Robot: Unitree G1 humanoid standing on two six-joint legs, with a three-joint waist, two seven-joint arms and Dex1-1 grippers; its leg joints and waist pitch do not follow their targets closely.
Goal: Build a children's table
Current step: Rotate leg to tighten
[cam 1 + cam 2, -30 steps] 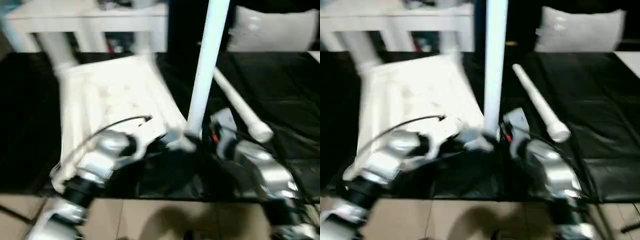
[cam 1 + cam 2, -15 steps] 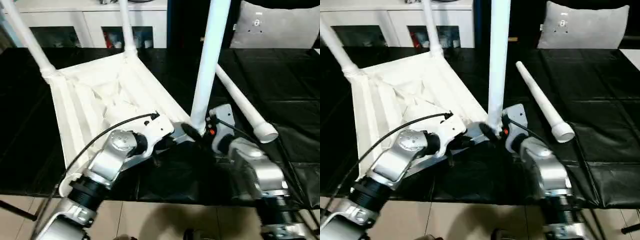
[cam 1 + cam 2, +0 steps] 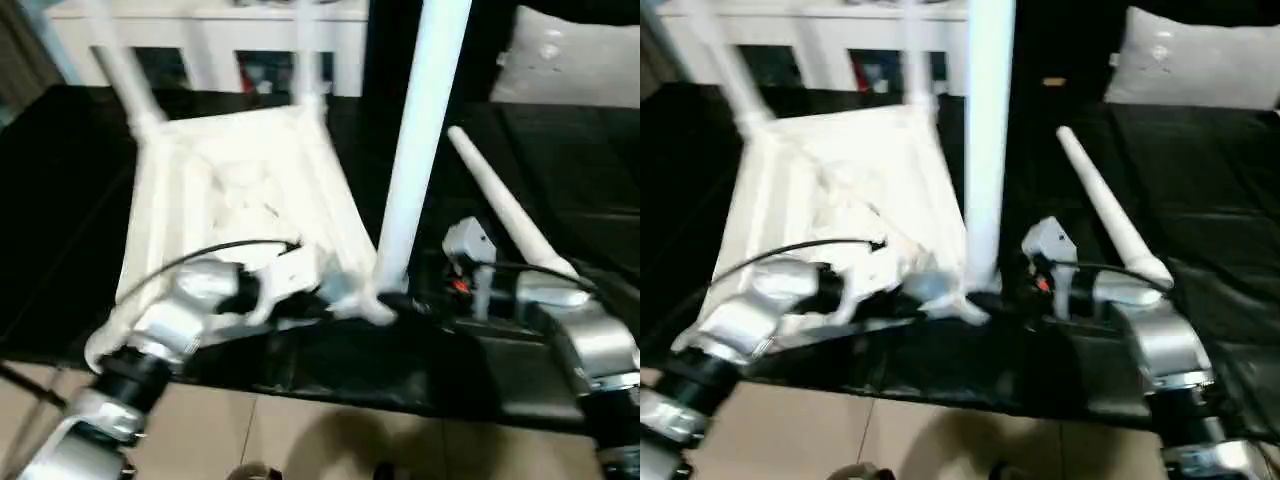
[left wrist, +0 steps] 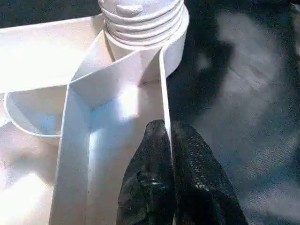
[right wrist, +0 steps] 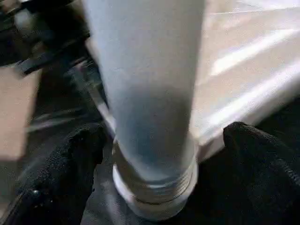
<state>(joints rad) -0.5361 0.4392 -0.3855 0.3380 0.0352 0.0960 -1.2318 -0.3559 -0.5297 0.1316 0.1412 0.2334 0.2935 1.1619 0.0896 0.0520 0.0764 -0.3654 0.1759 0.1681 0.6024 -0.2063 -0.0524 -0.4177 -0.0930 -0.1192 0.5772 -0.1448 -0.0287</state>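
The children's table top (image 3: 230,190) lies upside down on the black surface, ribbed side up. Two legs stand in its far corners (image 3: 125,75) (image 3: 305,50). A third leg (image 3: 420,140) stands upright in the near right corner socket (image 4: 140,28). A loose leg (image 3: 500,215) lies on the black cover to the right. My left gripper (image 3: 350,298) is shut on the top's thin rim wall (image 4: 164,93) just beside that socket. My right gripper (image 5: 159,159) is open, its fingers (image 5: 61,173) wide apart on either side of the upright leg's foot (image 5: 150,117), not touching it.
A white glass-doored cabinet (image 3: 200,40) stands behind the black work surface (image 3: 60,200), and a grey cushion (image 3: 580,60) sits at the back right. The surface's front edge runs just below both forearms, with tiled floor (image 3: 300,440) beneath. A black cable (image 3: 200,255) arcs over my left arm.
The whole picture has shifted, so the camera moved. My right gripper has let go of the upright leg's foot and drawn slightly to the right. The left gripper still pinches the rim.
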